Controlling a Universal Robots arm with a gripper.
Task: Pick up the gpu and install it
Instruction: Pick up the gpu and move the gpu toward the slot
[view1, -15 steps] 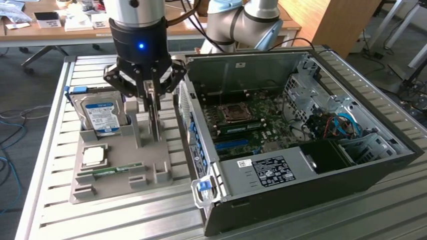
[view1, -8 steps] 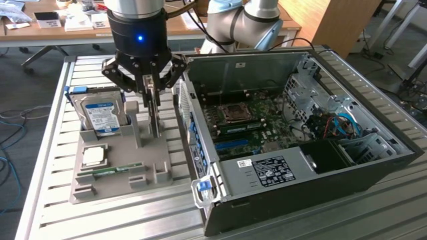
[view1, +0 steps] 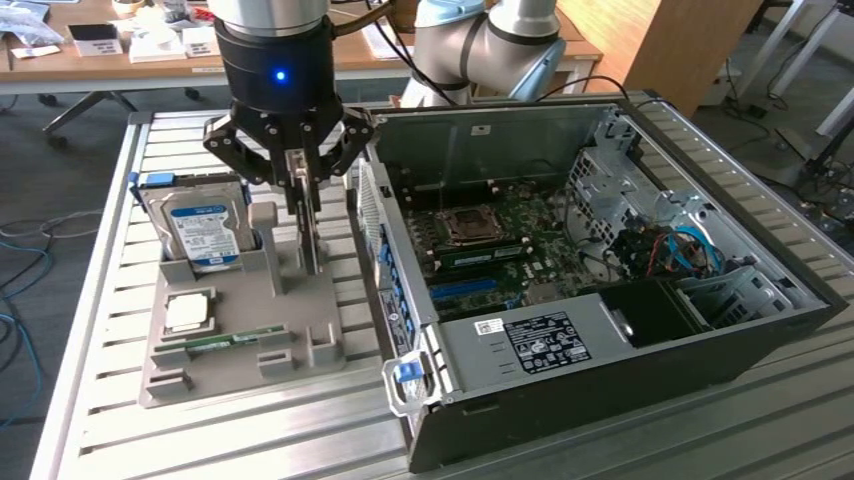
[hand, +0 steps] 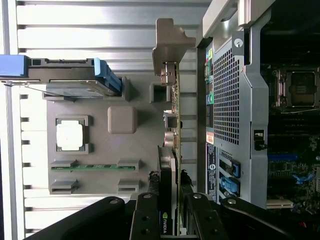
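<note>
In the grey tray beside the computer case: hard drive, processor chip, memory stick. Nearest the case, gripper part-closed, clamped on the upright gpu.

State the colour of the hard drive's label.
Hard drive label: blue and white, clearest in the exterior view.

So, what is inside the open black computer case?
A green motherboard with a square metal processor socket, a grey labelled power supply box, blue cables. Whatever lies under that box is covered.
</note>
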